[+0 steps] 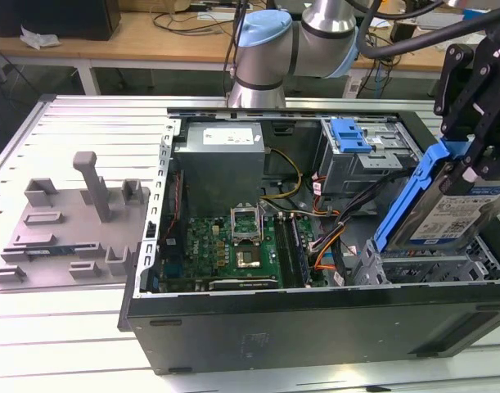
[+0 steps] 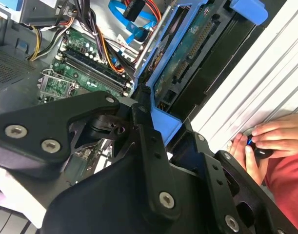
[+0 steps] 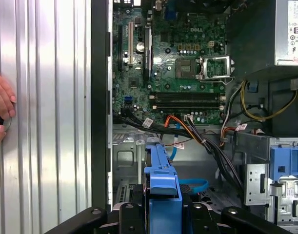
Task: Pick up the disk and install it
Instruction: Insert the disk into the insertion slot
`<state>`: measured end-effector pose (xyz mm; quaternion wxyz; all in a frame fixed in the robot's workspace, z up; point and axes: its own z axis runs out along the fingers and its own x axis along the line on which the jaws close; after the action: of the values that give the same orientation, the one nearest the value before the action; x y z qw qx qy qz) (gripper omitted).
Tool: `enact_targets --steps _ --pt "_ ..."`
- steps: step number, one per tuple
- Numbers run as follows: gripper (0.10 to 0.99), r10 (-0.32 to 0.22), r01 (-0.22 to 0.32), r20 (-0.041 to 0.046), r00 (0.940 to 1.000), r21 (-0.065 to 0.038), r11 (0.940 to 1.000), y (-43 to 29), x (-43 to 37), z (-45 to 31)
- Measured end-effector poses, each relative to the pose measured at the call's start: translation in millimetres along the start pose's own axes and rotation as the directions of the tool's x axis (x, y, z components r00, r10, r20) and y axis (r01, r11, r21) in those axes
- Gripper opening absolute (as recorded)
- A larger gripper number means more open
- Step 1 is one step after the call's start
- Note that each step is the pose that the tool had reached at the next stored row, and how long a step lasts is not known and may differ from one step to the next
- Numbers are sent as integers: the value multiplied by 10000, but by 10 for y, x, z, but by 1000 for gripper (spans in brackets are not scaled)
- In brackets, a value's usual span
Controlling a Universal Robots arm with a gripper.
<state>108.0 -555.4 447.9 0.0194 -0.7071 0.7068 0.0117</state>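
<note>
The disk (image 1: 461, 217), a silver-grey drive with a white-and-blue label in a blue carrier bracket (image 1: 407, 201), hangs tilted over the drive cage (image 1: 421, 266) at the exterior view's right end of the open computer case (image 1: 315, 319). My black gripper (image 1: 469, 168) is shut on its upper edge. In the second wrist view the disk's underside (image 2: 188, 53) and blue bracket show past the fingers (image 2: 145, 126). In the first wrist view the blue bracket (image 3: 161, 183) sits edge-on between the jaws, above the cage floor.
The case holds a green motherboard (image 1: 233, 246), a power supply (image 1: 225, 160), loose cables (image 1: 327, 241) and a blue-latched bay (image 1: 352, 135). A grey fixture plate (image 1: 69, 221) lies at the exterior view's left. A person's hand (image 2: 270, 139) rests on the ribbed table beside the case.
</note>
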Motion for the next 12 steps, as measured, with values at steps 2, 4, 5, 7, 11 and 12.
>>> enact_targets --steps 2,4,5,7,11,12 --pt "369 0 0 -6 10000 0 10000 0 2 29" --pt "369 0 0 -3 10000 0 10000 0 2 52" --pt "369 0 0 -3 10000 0 10000 0 3 63" --pt "369 0 0 -2 10000 0 10000 1 5 108" --pt "369 0 0 -3 10000 0 10000 2 8 167" --pt "369 0 0 -3 10000 0 10000 2 9 186"
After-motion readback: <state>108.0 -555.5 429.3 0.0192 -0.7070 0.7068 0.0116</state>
